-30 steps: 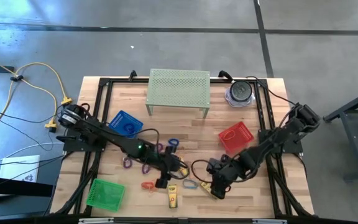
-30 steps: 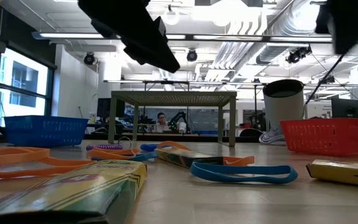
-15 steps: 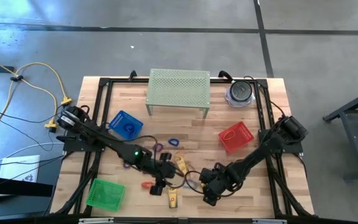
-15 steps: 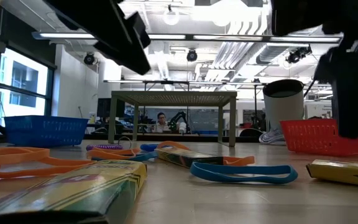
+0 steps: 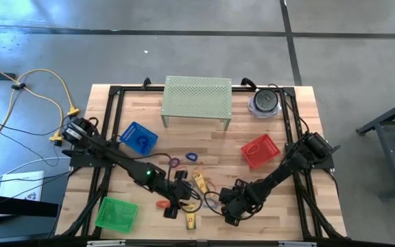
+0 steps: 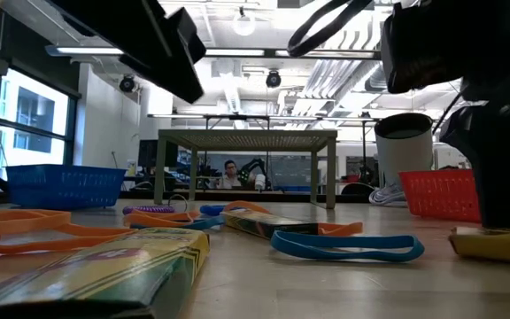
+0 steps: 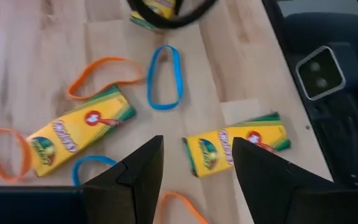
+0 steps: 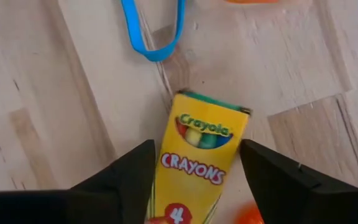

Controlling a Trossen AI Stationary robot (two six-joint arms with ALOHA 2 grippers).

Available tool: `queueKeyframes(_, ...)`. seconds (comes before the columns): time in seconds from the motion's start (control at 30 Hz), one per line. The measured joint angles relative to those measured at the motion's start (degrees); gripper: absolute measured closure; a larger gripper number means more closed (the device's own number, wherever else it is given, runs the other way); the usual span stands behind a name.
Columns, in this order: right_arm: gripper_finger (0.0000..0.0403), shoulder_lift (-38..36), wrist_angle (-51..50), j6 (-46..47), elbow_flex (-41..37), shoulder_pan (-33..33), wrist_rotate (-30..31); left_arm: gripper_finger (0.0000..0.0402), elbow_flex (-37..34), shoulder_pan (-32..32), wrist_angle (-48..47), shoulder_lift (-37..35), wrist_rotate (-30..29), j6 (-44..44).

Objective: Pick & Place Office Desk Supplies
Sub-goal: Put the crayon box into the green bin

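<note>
Right claw [image 8: 194, 171] spread wide, straddling a Crayola crayon box [image 8: 199, 158]; left claw [image 7: 191, 165] open, empty, near that box.

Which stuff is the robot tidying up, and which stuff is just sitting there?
For the job: yellow crayon boxes, one between the open right gripper fingers; blue rubber bands; orange rubber bands; left gripper open above more.

Just sitting: blue basket, red basket, green basket, pale green stand, round tub.

Grey concrete floor [image 5: 184, 48] with dark seams, yellow cable [image 5: 46, 86] trailing left of the wooden bench [image 5: 211, 147], tall windows [image 6: 25, 120], white ceiling ducts [image 6: 343, 35], strip lights [image 6: 237, 53], person [image 6: 229, 170] seated far behind.
</note>
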Motion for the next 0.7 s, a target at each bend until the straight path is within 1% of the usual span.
queueKeyframes(0.23, 0.0196, 0.1, -4.1, 0.0, 0.0, 0.0, 2.2, 0.0215, 0.0, 1.8, 0.2, 0.0, 0.1, 0.2)
queueKeyframes(0.4, 0.0211, 0.1, -4.7, 0.0, -1.1, 0.0, 3.6, 0.0215, 0.0, 1.8, 0.2, 0.0, 0.2, 0.2)
queueKeyframes(0.53, 0.0229, 0.1, -4.4, 0.0, -1.1, 0.0, 3.7, 0.0215, 0.0, 1.8, 0.2, 0.0, 0.2, 0.1)
queueKeyframes(0.7, 0.0250, 0.1, -2.0, -1.6, -1.2, 0.0, 2.2, 0.0215, 0.0, 1.8, 0.2, 0.0, 0.2, 0.0)
